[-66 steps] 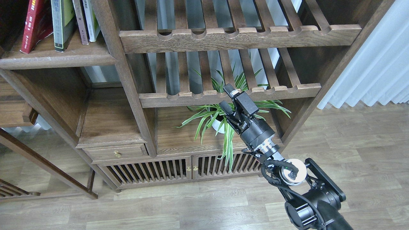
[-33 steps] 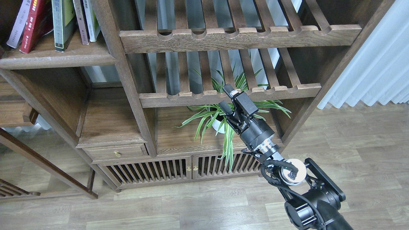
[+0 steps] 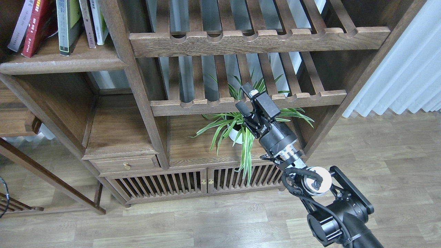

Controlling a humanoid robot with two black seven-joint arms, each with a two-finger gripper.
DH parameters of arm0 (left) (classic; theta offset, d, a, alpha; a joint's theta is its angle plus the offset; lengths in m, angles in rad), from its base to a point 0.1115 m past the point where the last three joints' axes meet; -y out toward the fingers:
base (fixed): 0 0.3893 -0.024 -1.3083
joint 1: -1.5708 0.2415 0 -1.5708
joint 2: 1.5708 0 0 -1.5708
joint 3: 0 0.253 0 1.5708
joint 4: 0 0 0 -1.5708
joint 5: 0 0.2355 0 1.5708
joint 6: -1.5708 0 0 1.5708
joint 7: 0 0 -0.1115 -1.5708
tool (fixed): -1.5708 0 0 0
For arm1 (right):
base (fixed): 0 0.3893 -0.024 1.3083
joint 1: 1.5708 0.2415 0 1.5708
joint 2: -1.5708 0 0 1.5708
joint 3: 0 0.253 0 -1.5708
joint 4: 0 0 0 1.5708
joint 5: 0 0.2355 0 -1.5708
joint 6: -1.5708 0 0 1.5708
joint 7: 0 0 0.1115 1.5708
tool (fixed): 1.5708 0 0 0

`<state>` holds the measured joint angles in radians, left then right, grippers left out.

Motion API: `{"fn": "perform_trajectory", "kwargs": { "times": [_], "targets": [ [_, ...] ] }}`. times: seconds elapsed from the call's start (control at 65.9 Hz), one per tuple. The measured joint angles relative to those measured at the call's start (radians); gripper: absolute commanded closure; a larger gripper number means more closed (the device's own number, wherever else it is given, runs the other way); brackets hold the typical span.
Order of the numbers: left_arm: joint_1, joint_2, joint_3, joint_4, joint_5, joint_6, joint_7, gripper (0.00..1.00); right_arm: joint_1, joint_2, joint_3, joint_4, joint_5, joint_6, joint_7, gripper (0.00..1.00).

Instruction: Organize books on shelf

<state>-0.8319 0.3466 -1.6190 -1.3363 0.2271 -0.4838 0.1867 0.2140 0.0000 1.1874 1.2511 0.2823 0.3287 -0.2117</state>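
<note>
The books [image 3: 51, 26] stood leaning at the far left of the shelf [image 3: 62, 63]. My right tool [image 3: 248, 100] hung released, empty, well apart, before the plant [image 3: 237, 129].

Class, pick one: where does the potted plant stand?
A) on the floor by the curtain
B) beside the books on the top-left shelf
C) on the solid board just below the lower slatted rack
C: the potted plant stands on the solid board under the lower slatted rack, behind the right gripper.
</note>
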Motion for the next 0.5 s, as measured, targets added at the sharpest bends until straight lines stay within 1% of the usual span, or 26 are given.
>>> {"fn": "perform_trajectory", "kwargs": {
  "times": [0.076,0.152,0.243,0.425,0.501],
  "targets": [
    [0.032,-0.022,-0.016,-0.003,-0.032,-0.004,0.0,0.28,0.003,0.0,0.0,0.001,0.0,0.002,0.0,0.02],
    [0.059,-0.038,-0.029,-0.004,-0.042,-0.005,0.0,0.28,0.009,0.0,0.0,0.002,0.0,0.002,0.0,0.02],
    [0.097,-0.079,-0.05,-0.004,-0.049,-0.005,0.0,0.29,0.022,0.0,0.0,0.003,0.0,0.004,0.0,0.02],
    [0.111,-0.173,-0.07,-0.039,-0.059,-0.005,0.002,0.3,0.044,0.0,-0.001,0.013,0.0,0.006,0.0,0.02],
    [0.113,-0.201,-0.073,-0.044,-0.06,-0.005,0.004,0.33,0.061,0.0,-0.006,0.015,0.0,0.006,0.0,0.02]
  ]
}}
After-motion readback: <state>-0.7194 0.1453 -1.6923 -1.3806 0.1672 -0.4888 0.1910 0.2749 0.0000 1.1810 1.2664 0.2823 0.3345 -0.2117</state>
